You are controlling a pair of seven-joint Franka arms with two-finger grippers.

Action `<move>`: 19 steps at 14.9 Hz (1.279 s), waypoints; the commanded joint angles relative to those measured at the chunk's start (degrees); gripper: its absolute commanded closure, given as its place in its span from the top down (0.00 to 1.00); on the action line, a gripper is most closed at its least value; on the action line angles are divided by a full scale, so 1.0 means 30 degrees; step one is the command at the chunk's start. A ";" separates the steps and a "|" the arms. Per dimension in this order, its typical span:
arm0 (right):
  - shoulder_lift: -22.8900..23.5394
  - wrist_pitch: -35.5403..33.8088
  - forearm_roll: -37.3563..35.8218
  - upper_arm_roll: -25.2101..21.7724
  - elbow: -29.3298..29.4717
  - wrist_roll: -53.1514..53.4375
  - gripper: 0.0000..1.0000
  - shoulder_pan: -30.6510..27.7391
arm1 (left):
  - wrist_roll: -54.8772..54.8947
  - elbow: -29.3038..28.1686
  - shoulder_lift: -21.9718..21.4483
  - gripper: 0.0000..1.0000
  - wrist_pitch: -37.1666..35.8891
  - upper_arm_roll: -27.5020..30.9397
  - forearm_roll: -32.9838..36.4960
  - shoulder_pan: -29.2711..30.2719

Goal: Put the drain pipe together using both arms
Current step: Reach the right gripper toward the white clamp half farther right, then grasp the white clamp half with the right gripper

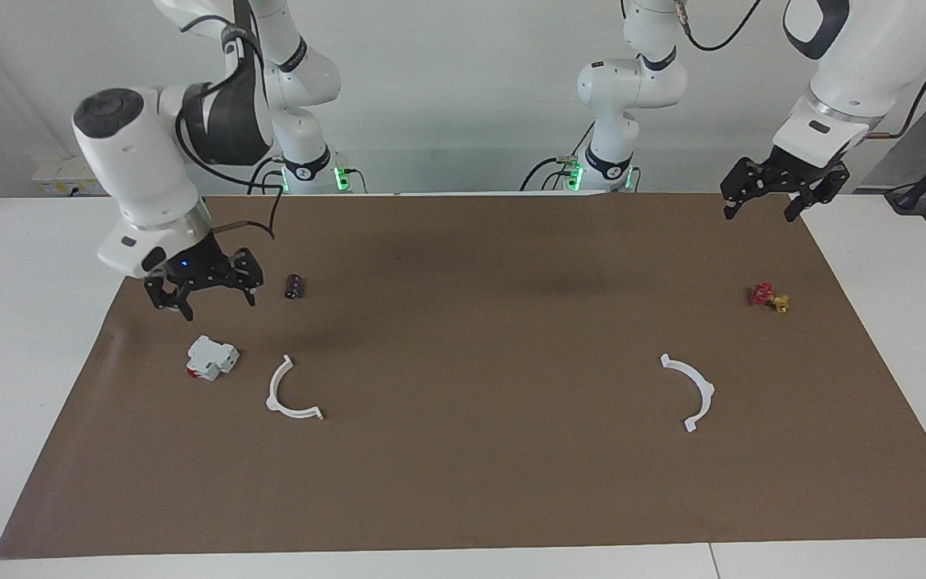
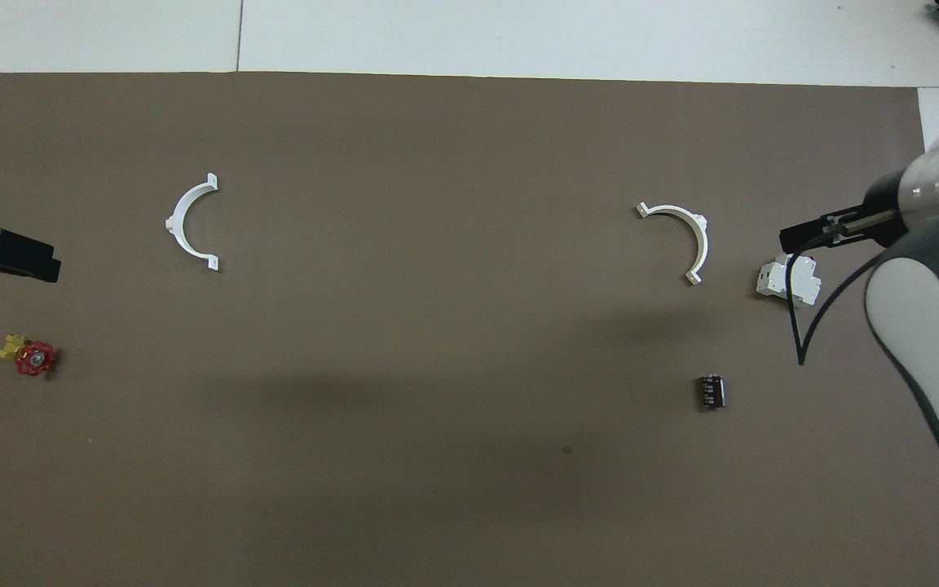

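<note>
Writing: no brand or label could be read on any item.
Drain pipe: lay as two separate thin white half-rings with small end tabs, well apart on the brown mat [image 1: 463, 482].
First arc [image 1: 292, 394]: lay toward the right arm's end, just beside the white block [image 1: 211, 357], which had a red part.
Second arc [image 1: 691, 390]: lay toward the left arm's end, farther from the robots than the red-and-yellow valve [image 1: 768, 297].
Right gripper [image 1: 212, 299]: hung over the mat near the white block and the black cylinder [image 1: 294, 286], fingers spread, holding nothing.
Left gripper [image 1: 760, 211]: waited over the mat's edge, fingers spread, empty.
</note>
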 commanded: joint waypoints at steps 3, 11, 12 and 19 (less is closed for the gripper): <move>0.3984 0.4894 0.2391 0.0072 0.0401 -0.5528 1.00 0.0028 | 0.0138 -0.0557 -0.0520 1.00 -0.0063 -0.0013 -0.0290 0.0158; 0.6188 0.7159 0.2625 0.0600 0.0403 -0.8259 0.78 -0.0266 | 0.0138 -0.0557 -0.0520 1.00 -0.0063 -0.0013 -0.0290 0.0158; 0.6217 0.7159 0.2626 0.0600 0.0344 -0.8230 0.74 -0.0178 | 0.0138 -0.0557 -0.0520 1.00 -0.0063 -0.0013 -0.0290 0.0158; 0.5983 0.7041 0.2626 0.0570 -0.0506 -0.8376 0.54 -0.0294 | 0.0138 -0.0557 -0.0520 1.00 -0.0063 -0.0013 -0.0290 0.0158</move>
